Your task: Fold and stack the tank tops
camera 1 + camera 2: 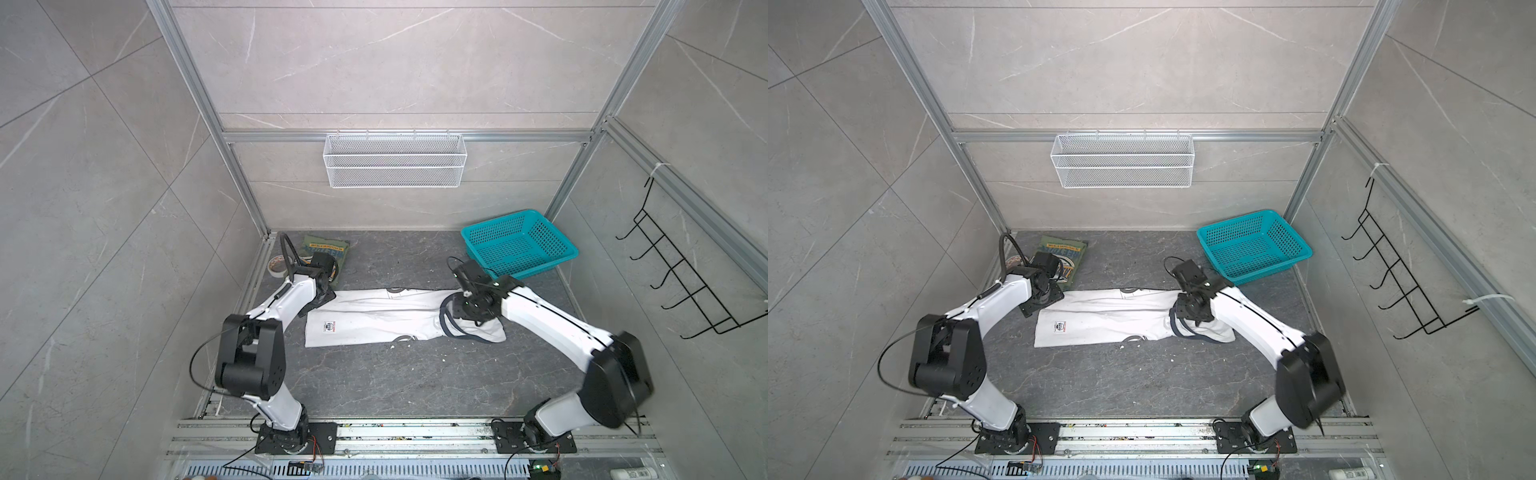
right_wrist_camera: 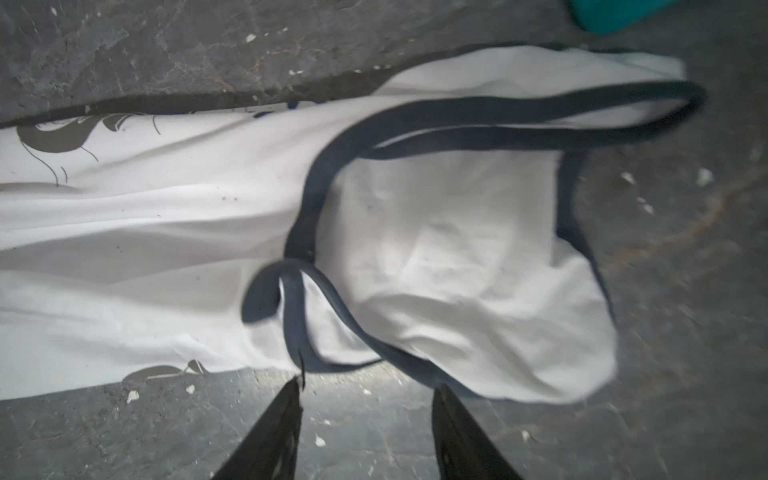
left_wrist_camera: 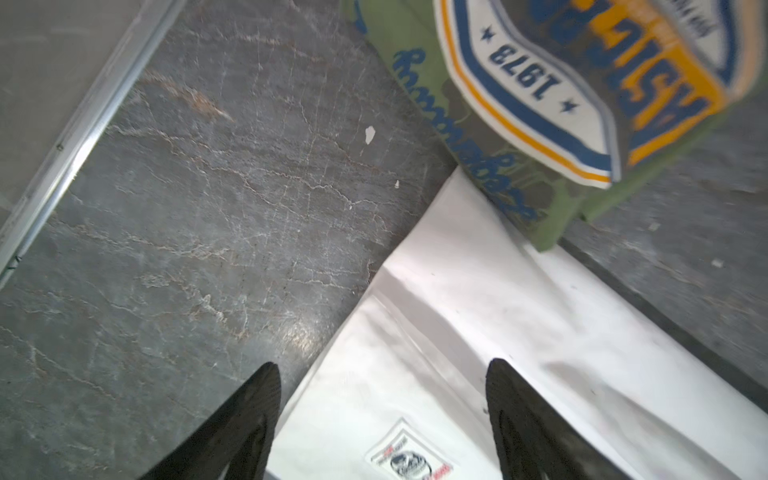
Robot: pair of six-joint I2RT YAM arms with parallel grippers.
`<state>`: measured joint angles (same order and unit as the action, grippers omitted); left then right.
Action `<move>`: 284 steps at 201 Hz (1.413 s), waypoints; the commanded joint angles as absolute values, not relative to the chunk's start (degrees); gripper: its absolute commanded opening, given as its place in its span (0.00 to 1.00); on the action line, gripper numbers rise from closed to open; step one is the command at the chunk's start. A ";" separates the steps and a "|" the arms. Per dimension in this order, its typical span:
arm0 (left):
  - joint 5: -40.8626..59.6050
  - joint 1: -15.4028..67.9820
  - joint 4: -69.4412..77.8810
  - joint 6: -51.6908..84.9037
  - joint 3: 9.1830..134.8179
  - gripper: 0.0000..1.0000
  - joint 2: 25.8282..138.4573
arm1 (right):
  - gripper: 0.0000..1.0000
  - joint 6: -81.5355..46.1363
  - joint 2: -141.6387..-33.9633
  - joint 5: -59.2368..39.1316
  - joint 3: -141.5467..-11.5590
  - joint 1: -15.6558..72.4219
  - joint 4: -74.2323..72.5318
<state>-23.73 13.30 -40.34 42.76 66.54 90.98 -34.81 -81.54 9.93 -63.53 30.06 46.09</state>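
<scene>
White cotton, trimmed in dark grey: the sleeveless white tank top [image 1: 374, 320] [image 1: 1108, 320] lies folded lengthwise into a long strip across the middle of the dark grey stone-patterned bench [image 1: 415, 374]. Its hem end points toward the left arm and its strap end toward the right arm. A small printed label shows near the hem.

Folded small, the olive green tank top [image 1: 322, 247] [image 1: 1063, 249] with its navy and yellow graphic sits at the far left corner, its near corner touching the white top's hem end in the left wrist view.

The left pincer [image 3: 382, 365] hangs over the hem corner, fingers well apart and empty. The right pincer [image 2: 370, 384] stands apart too, empty, over bare bench just beside the looped grey straps [image 2: 498, 104].

A teal plastic lattice basket [image 1: 557, 239] [image 1: 1289, 241] rests at the far right.
</scene>
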 commanded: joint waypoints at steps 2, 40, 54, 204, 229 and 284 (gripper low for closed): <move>-23.89 18.32 -43.04 40.49 64.70 0.81 83.76 | 0.53 -39.43 -74.67 13.45 -55.31 29.46 51.07; -17.76 25.70 -38.06 41.94 59.69 0.78 84.34 | 0.53 -44.31 -68.34 12.08 -46.05 29.10 51.70; -16.25 26.60 -36.20 42.79 58.67 0.78 86.88 | 0.53 -46.82 -69.05 9.68 -42.44 29.09 48.79; -15.59 19.63 -26.91 40.19 56.43 0.80 98.51 | 0.73 -39.15 -93.01 21.29 -58.14 16.64 39.97; -15.71 18.53 -26.37 39.49 56.03 0.81 99.01 | 0.72 -37.89 -96.21 21.45 -61.48 14.85 40.40; -15.46 14.74 -24.05 37.45 53.18 0.80 99.23 | 0.72 -36.37 -97.34 22.46 -62.23 10.31 39.78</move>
<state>-14.55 17.10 -24.60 39.79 55.53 98.50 -37.85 -96.44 20.84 -61.41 12.45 39.57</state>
